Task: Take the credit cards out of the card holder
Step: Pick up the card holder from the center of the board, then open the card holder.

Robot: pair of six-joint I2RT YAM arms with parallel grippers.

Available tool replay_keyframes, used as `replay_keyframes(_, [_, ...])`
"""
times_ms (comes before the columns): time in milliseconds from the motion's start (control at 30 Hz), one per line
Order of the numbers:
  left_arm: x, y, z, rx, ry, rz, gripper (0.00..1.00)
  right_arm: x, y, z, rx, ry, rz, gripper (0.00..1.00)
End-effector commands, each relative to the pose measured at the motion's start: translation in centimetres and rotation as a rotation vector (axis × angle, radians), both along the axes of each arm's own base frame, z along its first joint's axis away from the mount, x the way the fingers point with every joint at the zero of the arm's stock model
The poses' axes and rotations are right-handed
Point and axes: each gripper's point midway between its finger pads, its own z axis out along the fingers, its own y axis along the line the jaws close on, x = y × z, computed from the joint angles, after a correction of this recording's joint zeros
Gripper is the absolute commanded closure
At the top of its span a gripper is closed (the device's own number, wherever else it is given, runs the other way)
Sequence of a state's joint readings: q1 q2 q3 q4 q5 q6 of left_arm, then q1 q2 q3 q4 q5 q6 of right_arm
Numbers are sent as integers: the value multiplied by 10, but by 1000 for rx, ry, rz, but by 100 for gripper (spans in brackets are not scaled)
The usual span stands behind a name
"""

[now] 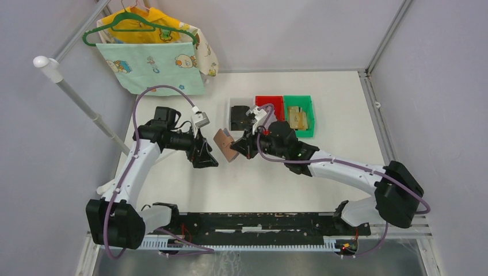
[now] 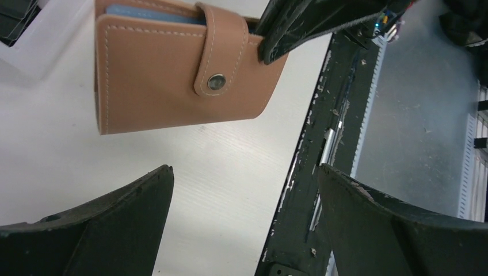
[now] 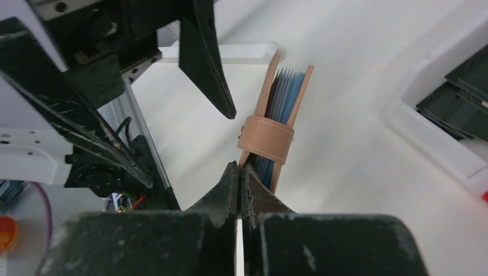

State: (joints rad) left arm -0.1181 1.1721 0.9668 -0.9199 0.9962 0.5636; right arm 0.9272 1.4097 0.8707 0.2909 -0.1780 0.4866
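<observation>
The tan card holder (image 1: 225, 145) hangs above the table's middle, folded, with its snap tab (image 2: 216, 54) fastened. My right gripper (image 3: 239, 167) is shut on the edge of one cover (image 3: 253, 150) and holds the wallet edge-up. Blue-grey credit cards (image 3: 285, 92) show as a stack between the two covers, and a strip of them (image 2: 149, 12) peeks out along the top edge. My left gripper (image 2: 246, 168) is open, just left of and below the card holder (image 2: 172, 80), with nothing between its fingers. One of my right gripper's fingers (image 3: 207, 63) stands close beside the tab.
Behind the wallet stand a white bin (image 1: 239, 115) with black items, a red bin (image 1: 269, 103) and a green bin (image 1: 299, 115) with tan pieces. Clothes on a green hanger (image 1: 152, 46) hang at the back left. A black rail (image 1: 259, 221) runs along the near edge.
</observation>
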Motion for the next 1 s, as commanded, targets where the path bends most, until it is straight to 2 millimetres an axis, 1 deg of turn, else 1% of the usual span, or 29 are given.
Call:
replay_keyframes(0, [-16,-10,34,-105,-74,-126,0,-16,-2,77,157,-166,122,100])
replay_keyframes(67, [-22,-13,45,-133,-78,-155,0,-25,-8,90,159,-209,166,100])
replay_keyframes(100, [-23,-13,51,-144,-88,-166,0,-27,-10,93,155,-227,181,100])
replay_keyframes(233, [-24,-17,69,-185,-114,-179,0,-39,-20,110,153,-283,225,100])
replay_keyframes(400, [-30,-23,90,-261,-129,-188,0,-54,-22,129,203,-308,284,100])
replay_keyframes(500, [-31,-25,100,-293,-119,-165,0,-63,-22,140,243,-317,320,100])
replay_keyframes(667, [-33,-26,106,-297,-88,-148,0,-74,-19,150,280,-319,387,100])
replay_keyframes(733, [-26,-21,101,-231,-98,-98,0,-72,-21,153,273,-324,371,100])
replay_keyframes(767, [-21,-16,95,-178,-115,-66,0,-71,-23,154,268,-329,360,100])
replay_keyframes(833, [-17,-10,90,-120,-159,-44,0,-71,-26,159,262,-348,349,100])
replay_keyframes(967, [-16,-8,90,-111,-185,-28,0,-73,-31,166,265,-362,346,100])
